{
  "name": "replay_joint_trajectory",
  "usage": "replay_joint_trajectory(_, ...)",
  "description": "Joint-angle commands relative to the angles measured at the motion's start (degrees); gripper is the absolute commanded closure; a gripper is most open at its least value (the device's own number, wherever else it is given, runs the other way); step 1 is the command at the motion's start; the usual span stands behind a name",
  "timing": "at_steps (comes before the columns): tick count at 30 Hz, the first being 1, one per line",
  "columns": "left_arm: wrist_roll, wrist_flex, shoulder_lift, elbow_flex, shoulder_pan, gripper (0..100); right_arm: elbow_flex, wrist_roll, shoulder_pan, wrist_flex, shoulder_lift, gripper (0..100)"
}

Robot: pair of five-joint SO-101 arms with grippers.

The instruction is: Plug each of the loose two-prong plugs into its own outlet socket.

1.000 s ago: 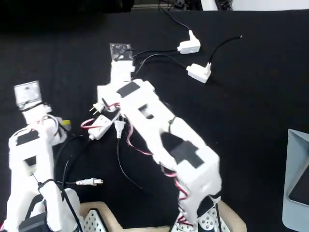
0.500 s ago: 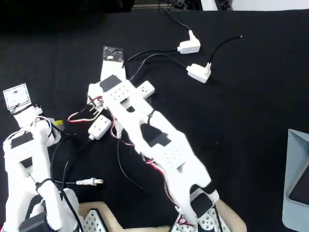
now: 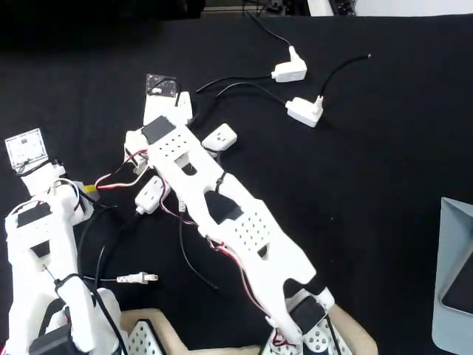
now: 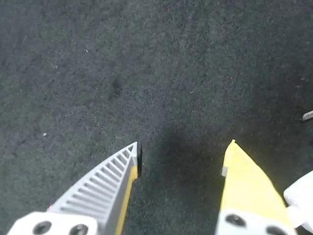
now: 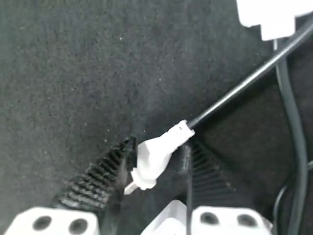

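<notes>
My right gripper (image 5: 159, 164) is closing on a white two-prong plug (image 5: 154, 159), whose black cable (image 5: 244, 83) runs away over the black mat. In the high view this gripper (image 3: 139, 161) hangs at the centre left, just above a white outlet socket (image 3: 151, 194). A second socket (image 3: 222, 136) lies beside the right arm, and two more sockets (image 3: 290, 70) (image 3: 304, 111) sit at the back. A loose plug (image 3: 139, 278) lies near the front left. My left gripper (image 4: 181, 156) stands open over bare mat with nothing between its fingers; it sits at the left (image 3: 90, 191).
A grey bin (image 3: 454, 274) stands at the right edge. Black cables (image 3: 192, 259) loop across the mat between the arms. A white socket (image 5: 266, 14) lies beyond the plug at my right gripper. Most of the right half of the mat is free.
The right arm has swung left and come down to the plug, uncovering the socket beside it. The left arm has drawn slightly left and back.
</notes>
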Motion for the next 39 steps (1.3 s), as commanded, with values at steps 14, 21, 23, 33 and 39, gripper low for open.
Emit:
replay_joint_trajectory(14,0.3,-0.8,-1.5,-0.4,-0.4,72,-30.2,10.1,4.0,26.1,0.0,98.6)
replay_joint_trajectory(21,0.4,-0.9,-1.6,-1.2,3.6,72,-39.3,24.5,6.0,28.2,0.0,98.7)
replay_joint_trajectory(23,0.4,-0.9,-1.6,-2.2,4.5,72,-40.0,28.6,6.0,28.3,-0.1,98.7)
replay_joint_trajectory(33,3.4,-3.2,-1.0,-3.3,5.4,72,-38.7,32.1,5.1,28.5,-7.6,98.7)
replay_joint_trajectory(39,3.3,-3.0,-1.0,-3.1,5.2,72,-20.2,32.2,2.4,28.4,-22.6,98.7)
